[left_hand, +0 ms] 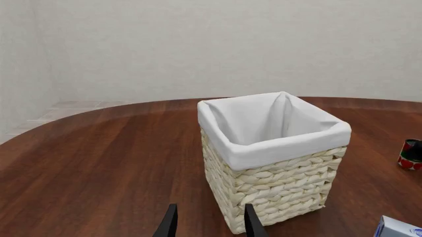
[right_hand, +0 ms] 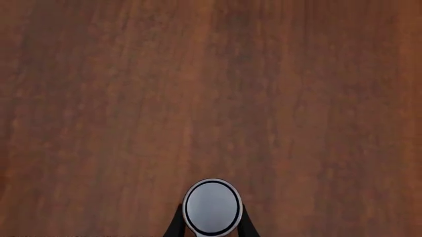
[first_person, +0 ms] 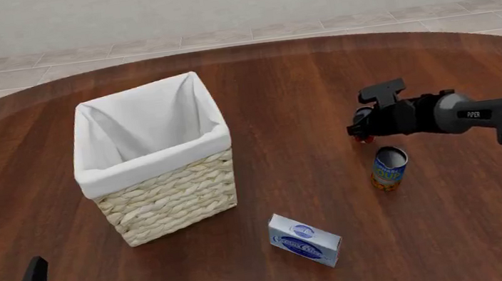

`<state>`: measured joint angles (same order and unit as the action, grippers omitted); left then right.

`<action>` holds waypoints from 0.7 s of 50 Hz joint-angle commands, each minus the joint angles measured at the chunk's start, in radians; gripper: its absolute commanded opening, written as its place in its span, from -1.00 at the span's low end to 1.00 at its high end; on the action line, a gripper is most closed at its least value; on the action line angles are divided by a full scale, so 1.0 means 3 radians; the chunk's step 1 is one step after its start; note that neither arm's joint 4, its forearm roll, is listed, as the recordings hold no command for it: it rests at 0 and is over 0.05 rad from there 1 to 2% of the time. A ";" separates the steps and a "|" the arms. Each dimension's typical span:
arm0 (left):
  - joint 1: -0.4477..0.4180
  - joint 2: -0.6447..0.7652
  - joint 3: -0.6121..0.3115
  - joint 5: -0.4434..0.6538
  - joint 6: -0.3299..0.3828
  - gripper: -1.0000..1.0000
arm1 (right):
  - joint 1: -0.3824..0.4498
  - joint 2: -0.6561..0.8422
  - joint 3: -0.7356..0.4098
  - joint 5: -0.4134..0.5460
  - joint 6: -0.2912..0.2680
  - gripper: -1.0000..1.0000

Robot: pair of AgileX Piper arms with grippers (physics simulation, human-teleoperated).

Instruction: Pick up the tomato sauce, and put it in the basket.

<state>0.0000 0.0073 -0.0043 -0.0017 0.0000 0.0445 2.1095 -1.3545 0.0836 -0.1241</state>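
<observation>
my right gripper [right_hand: 211,228] straddles the upright sauce [right_hand: 212,206], grip probably not closed; left gripper [left_hand: 209,222] open, far off.

Tomato sauce [right_hand: 212,206] between jaws, on table [right_hand: 211,89]

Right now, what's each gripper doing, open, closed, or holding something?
Left gripper: open, empty.
Right gripper: jaws around the tomato sauce; a firm grip cannot be told.
</observation>
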 commanded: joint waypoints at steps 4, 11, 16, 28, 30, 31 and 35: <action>0.0000 0.0000 0.0000 0.0000 0.0000 1.00 | 0.0040 -0.0198 -0.0025 0.0057 0.0021 -1.00; 0.0000 0.0000 0.0000 0.0000 0.0000 1.00 | 0.0099 -0.0329 -0.0034 0.0094 0.0018 -1.00; 0.0000 0.0000 0.0000 0.0000 0.0000 1.00 | 0.0133 -0.0433 -0.0030 0.0110 0.0021 -1.00; 0.0000 0.0000 0.0000 0.0000 0.0000 1.00 | 0.0295 -0.0765 -0.0006 0.0194 -0.0011 -1.00; 0.0000 0.0000 0.0000 0.0000 0.0000 1.00 | 0.0317 -0.0808 -0.0010 0.0201 -0.0022 -1.00; 0.0000 0.0000 0.0000 0.0000 0.0000 1.00 | 0.0336 -0.0832 -0.0015 0.0216 -0.0033 -1.00; 0.0000 0.0000 0.0000 0.0000 0.0000 1.00 | 0.0409 -0.0931 -0.0010 0.0245 -0.0049 -1.00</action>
<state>0.0000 0.0073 -0.0043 -0.0017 0.0000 0.1258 1.9023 -1.3551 0.1378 -0.1470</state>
